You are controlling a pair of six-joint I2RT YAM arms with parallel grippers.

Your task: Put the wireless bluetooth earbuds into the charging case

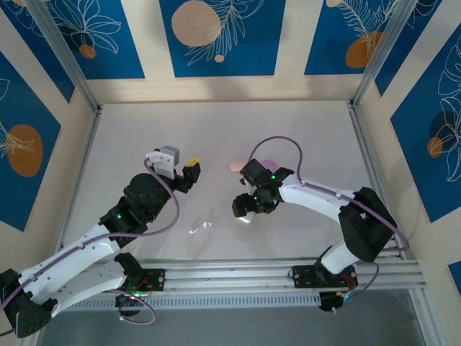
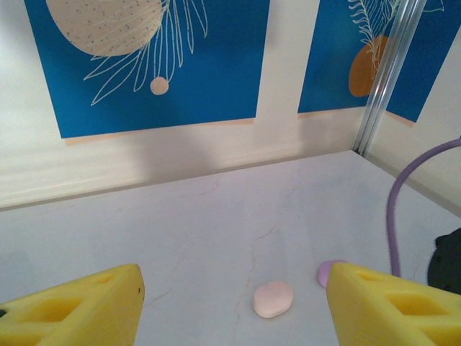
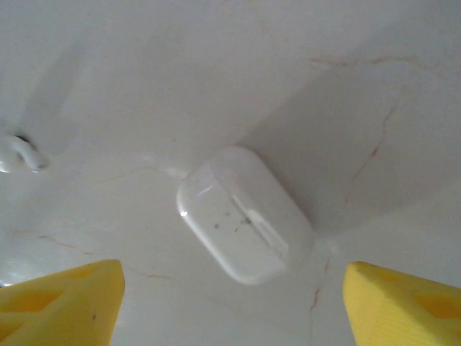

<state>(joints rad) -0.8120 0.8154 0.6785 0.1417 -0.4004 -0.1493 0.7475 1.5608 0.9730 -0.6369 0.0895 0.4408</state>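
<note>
**Item: white charging case** (image 3: 245,215): a smooth, glossy, rounded pebble lying flat on the table (image 1: 302,130). A faint seam and a short slot mark show on top, and the lid appears closed.
**Location:** directly beneath the right gripper (image 3: 232,303). Its jaws are wide apart, one yellow pad on each side of the case and neither touching it. This placement probably sets up a grasp or a lid-opening.

**Item: earbuds** (image 1: 201,227): two tiny pale, glossy pieces on the bare table between the arms, apart from every case. The right wrist view shows one white bud (image 3: 18,153) lying left of the white case. None is seated in a case.

**Item: pink case** (image 2: 273,298) and purple case (image 2: 330,272): matte pebbles, near each other and farther back on the table, both apparently shut.

**Left gripper** (image 2: 234,306): jaws apart and holding nothing. It hangs above the table and faces the pink case — probably waiting while the right side works.
</note>
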